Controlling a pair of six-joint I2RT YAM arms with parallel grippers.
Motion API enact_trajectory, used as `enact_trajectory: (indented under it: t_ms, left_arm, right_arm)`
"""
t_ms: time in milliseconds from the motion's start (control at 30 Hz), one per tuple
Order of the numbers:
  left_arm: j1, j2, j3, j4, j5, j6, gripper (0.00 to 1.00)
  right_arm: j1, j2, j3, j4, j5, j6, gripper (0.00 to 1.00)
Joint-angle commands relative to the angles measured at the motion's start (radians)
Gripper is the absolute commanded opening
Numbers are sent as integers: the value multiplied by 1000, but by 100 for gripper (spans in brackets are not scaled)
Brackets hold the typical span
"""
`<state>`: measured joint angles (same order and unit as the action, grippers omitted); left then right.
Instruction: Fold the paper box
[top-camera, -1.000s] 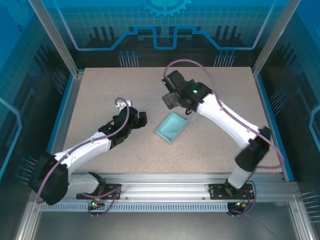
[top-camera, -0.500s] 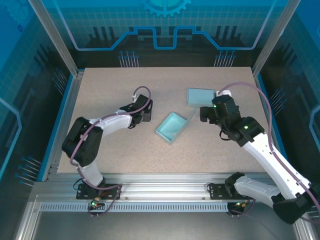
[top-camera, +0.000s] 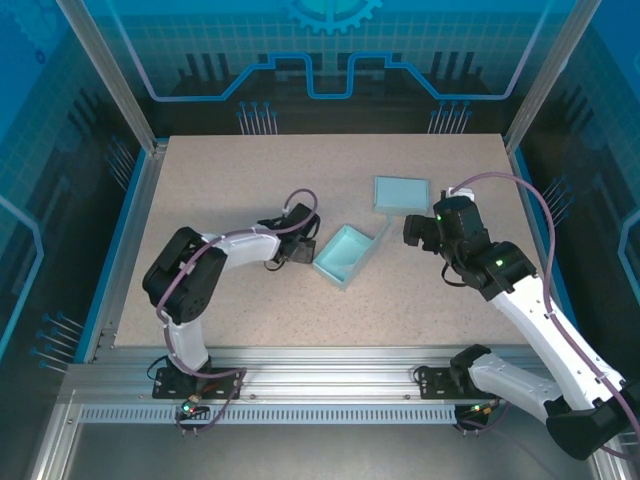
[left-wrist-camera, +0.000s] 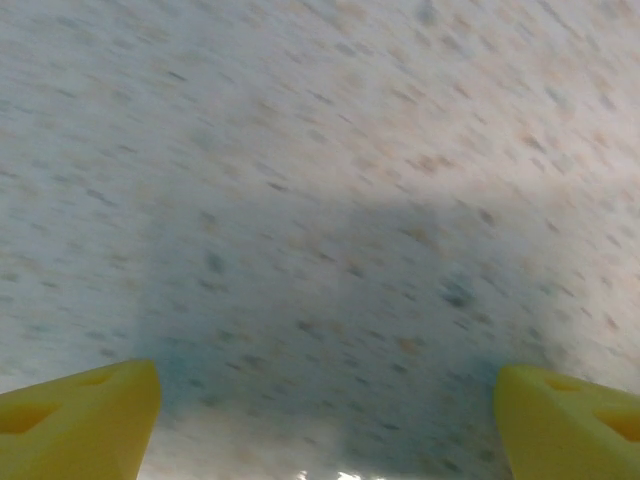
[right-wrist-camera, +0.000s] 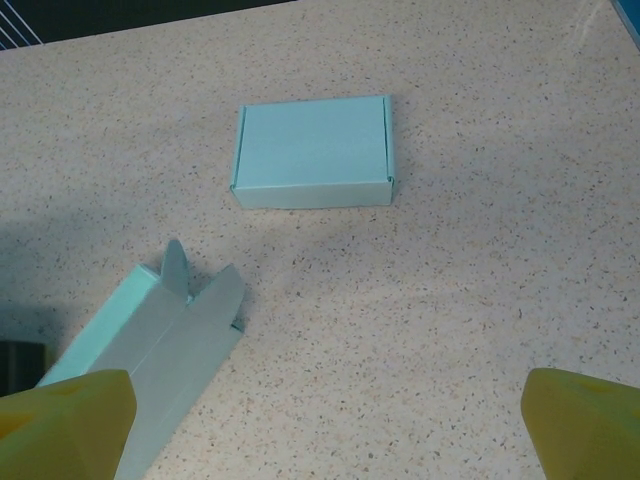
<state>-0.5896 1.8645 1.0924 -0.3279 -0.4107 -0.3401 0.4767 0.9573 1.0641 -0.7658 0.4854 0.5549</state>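
An open light-teal paper box (top-camera: 342, 255) lies mid-table, its lid flap (top-camera: 374, 240) spread toward the back right. In the right wrist view the same box (right-wrist-camera: 130, 350) sits at lower left with two small tabs raised. My left gripper (top-camera: 303, 250) rests low beside the box's left side. Its yellow fingertips (left-wrist-camera: 80, 415) stand wide apart over bare, blurred tabletop, so the left gripper (left-wrist-camera: 325, 425) is open and empty. My right gripper (top-camera: 412, 230) hovers right of the flap, and in its wrist view this gripper (right-wrist-camera: 325, 430) is open and empty.
A closed teal box (top-camera: 402, 193) lies behind the open one, and it is the same closed box (right-wrist-camera: 313, 152) ahead of the right fingers. The speckled table (top-camera: 230, 170) has blue rails along its sides and metal frame posts at the back corners.
My left gripper has moved right, up to the open box's left side. The right arm has pulled back to the right, leaving the closed box in plain sight behind.
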Motion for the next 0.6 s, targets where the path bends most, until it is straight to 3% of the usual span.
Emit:
enact_trajectory:
  t_ms: [0, 167, 567]
  left_arm:
    - [-53, 28, 29, -14, 41, -20, 88]
    - [-108, -10, -17, 2, 72, -54, 88]
    - [-290, -12, -61, 247, 344, -169, 88]
  right_arm:
    - [-7, -23, 8, -9, 25, 56, 100]
    - [-7, -43, 7, -36, 33, 96, 100]
    - [-7, -77, 4, -48, 33, 139, 100]
